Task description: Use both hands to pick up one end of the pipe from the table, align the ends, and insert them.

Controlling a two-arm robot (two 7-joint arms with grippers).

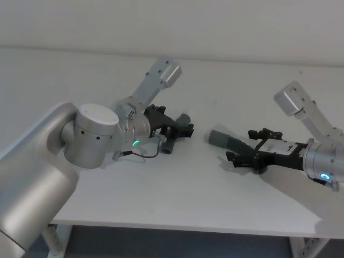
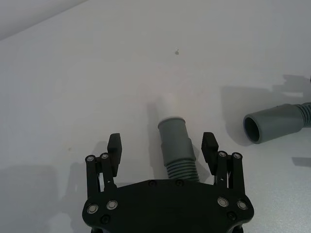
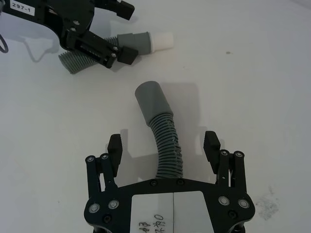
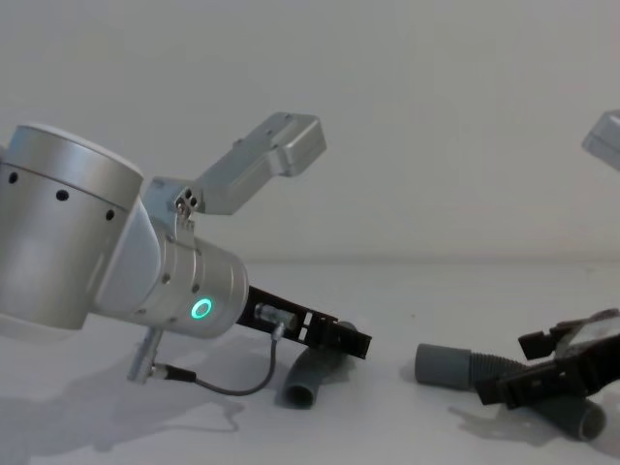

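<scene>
The pipe lies on the table [image 1: 177, 199] in two pieces. The short ribbed piece [image 2: 176, 145] has a smooth grey collar and a white tip [image 2: 168, 104]. My left gripper [image 2: 162, 145] is open, one finger on each side of this piece. The longer ribbed piece [image 3: 165, 145] ends in a wide grey cuff [image 3: 150, 99], whose open mouth [image 2: 272, 127] faces the short piece. Around its ribbed part my right gripper [image 3: 163, 142] stands open. From the head, the left gripper [image 1: 177, 126] and right gripper [image 1: 248, 146] face each other, with the cuff [image 1: 221, 138] between them.
A thin black cable [image 1: 140, 155] hangs in a loop above the table from my left wrist to its gripper. The pale wall [image 1: 161, 21] rises behind the table's far edge. Bare table surface lies in front of both pieces, up to the near edge [image 1: 177, 228].
</scene>
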